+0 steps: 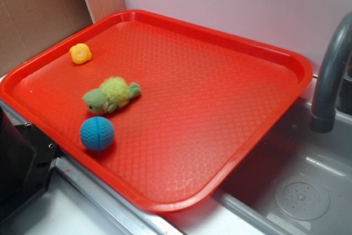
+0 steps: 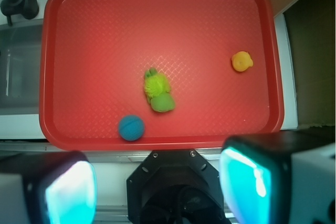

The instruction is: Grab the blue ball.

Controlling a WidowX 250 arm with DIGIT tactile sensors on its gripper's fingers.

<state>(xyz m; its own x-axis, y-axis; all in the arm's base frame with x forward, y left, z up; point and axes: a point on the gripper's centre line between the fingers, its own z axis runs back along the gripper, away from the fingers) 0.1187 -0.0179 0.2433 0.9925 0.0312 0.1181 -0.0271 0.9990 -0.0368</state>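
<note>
Blue ball sits near the red tray edge; pincer spread wide, high above

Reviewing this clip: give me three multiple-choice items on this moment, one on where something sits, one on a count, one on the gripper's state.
1. Where does the blue ball lie?
A. In the sink
B. On the red tray, near its edge, beside the green plush turtle
C. On top of the yellow toy

2. How many toys rest on the tray?
A. Three
B. Five
C. One

3. How is the gripper?
A. Shut on the ball
B. Shut on the turtle
C. Open, holding nothing

Answers: 1 B, the exterior view shows the ball just inside the tray rim; 2 A, ball, turtle and yellow toy; 3 C, the wrist view shows the fingers spread wide, above the tray.
</note>
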